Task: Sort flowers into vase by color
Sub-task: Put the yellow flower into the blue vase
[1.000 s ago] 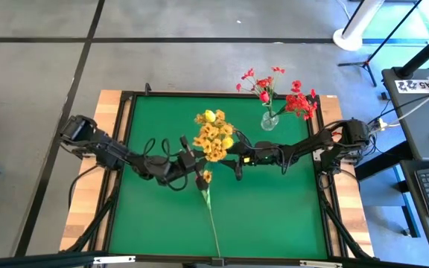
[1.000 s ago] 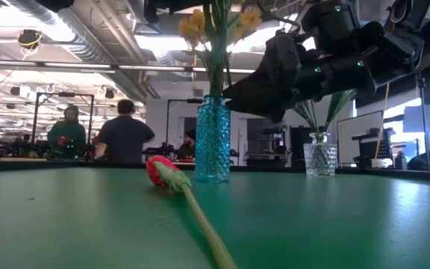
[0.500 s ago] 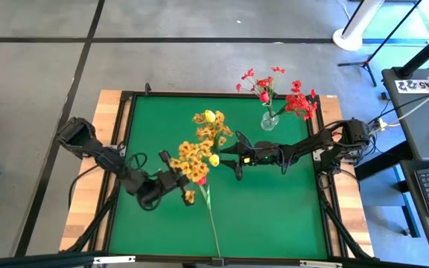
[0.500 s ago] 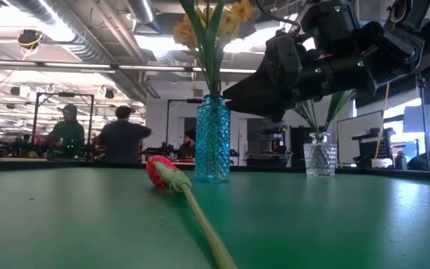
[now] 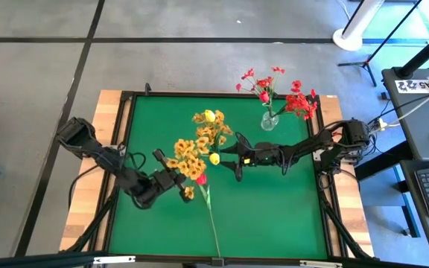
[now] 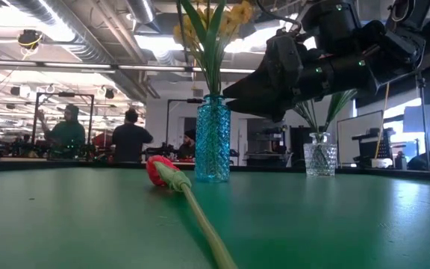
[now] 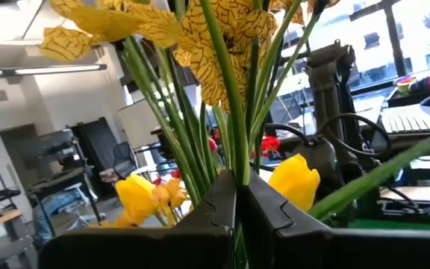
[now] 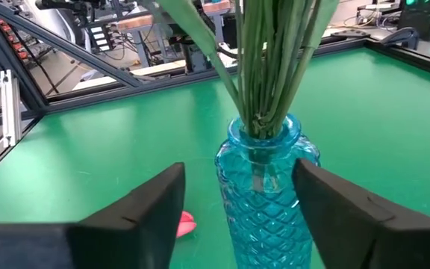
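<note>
My left gripper (image 5: 171,170) is shut on a yellow-orange blossom cluster (image 5: 187,158), held left of and nearer than the blue vase (image 6: 213,142). The vase holds yellow flowers (image 5: 211,128) on green stems. My right gripper (image 8: 241,179) is open, one finger on each side of the vase's neck; I cannot tell whether it touches. A red tulip (image 5: 201,179) lies flat on the green mat, its stem running toward the near edge. Red flowers (image 5: 281,93) stand in a clear vase (image 5: 269,120) at the far right. My left gripper pinches the cluster's bundled green stems (image 7: 234,161) between its two fingers, below the blossoms. The fingers come nearly level from the table's left side. The blossoms (image 7: 200,37) spread out beyond the fingertips, held in the air; the stems' lower ends are hidden by the gripper.
The green mat (image 5: 274,216) lies in a black frame with wooden boards along both sides. The tulip's long stem (image 6: 200,224) crosses the near middle. People and racks show in the room beyond the table in the low view.
My left gripper has swung toward the table's near left corner with the yellow-orange cluster, rolling as it went. Most of the move was early in the second. The cluster, which stood among the flowers over the blue vase, is now apart from them to the left.
</note>
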Action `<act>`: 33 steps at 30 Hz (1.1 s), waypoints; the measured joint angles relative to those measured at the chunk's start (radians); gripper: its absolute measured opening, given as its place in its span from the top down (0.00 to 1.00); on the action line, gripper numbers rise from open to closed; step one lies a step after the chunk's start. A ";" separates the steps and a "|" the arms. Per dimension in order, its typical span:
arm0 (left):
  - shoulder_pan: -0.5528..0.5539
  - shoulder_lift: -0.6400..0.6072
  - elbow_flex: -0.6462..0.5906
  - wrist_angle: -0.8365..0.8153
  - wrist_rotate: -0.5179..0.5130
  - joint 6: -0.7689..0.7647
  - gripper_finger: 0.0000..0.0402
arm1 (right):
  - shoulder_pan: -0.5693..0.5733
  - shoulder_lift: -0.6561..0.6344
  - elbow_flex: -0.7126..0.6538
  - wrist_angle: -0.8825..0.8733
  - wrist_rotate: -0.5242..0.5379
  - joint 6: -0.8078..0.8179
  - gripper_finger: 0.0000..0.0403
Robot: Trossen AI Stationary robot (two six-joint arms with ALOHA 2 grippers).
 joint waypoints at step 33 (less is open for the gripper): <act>0.064 0.000 0.000 -0.045 -0.163 -0.126 1.00 | -0.009 0.003 -0.002 -0.042 0.115 0.019 0.09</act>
